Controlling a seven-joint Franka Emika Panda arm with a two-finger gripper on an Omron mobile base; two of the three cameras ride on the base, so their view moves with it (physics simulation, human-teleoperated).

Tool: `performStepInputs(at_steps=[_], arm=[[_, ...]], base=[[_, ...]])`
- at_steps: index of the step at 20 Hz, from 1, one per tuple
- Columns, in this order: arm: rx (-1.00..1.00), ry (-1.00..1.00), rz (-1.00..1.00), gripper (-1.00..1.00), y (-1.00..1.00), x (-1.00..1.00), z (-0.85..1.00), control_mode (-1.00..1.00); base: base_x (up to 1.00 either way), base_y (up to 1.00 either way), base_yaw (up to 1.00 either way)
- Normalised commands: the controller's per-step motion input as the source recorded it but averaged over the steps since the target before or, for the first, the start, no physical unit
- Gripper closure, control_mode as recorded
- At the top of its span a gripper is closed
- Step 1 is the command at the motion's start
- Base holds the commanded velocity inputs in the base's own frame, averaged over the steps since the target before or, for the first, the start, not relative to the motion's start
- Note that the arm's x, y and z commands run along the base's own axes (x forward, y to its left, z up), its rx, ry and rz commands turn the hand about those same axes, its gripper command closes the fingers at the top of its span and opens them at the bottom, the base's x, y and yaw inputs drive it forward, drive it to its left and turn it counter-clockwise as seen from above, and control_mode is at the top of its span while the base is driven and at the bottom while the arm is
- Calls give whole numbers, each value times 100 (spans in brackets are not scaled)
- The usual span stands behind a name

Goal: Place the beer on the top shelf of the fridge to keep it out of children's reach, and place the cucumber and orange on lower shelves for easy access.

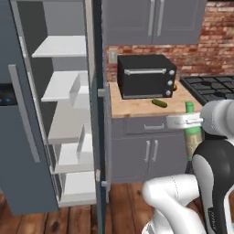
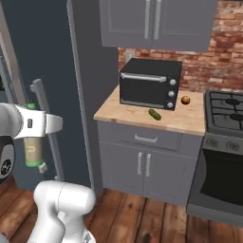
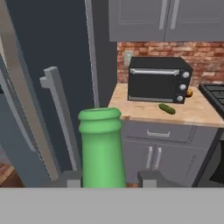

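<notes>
Brick-wall kitchen, wooden worktop (image 2: 190, 121) with black oven (image 2: 149, 83), cucumber (image 2: 154, 114) in front of it, orange (image 2: 185, 99) beside it, fridge (image 1: 27, 137) door open – gripper (image 3: 107, 177) closed tight around the beer (image 3: 101, 148), held upright in the air near the fridge.

Green glass beer (image 3: 101, 148), pale wood counter (image 2: 137, 116), rough brick wall (image 2: 209, 71), matt black oven (image 1: 145, 75)

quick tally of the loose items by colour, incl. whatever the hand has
Green: 2, the beer bottle gripped in the hand, and the cucumber on the wooden counter
Orange: 1, the orange on that counter, beside the black oven
Total: 3
</notes>
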Motion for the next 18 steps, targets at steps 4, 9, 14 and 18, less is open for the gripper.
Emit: performStepInputs(at_steps=[4, 9, 14, 18], arm=[[0, 0, 0, 100, 0, 0, 0, 100], [0, 0, 0, 100, 0, 0, 0, 100], [0, 0, 0, 100, 0, 0, 0, 100], [0, 0, 0, 100, 0, 0, 0, 100]], base=[[-26, 83, 1], [-12, 88, 0], [0, 84, 0], [0, 72, 0]])
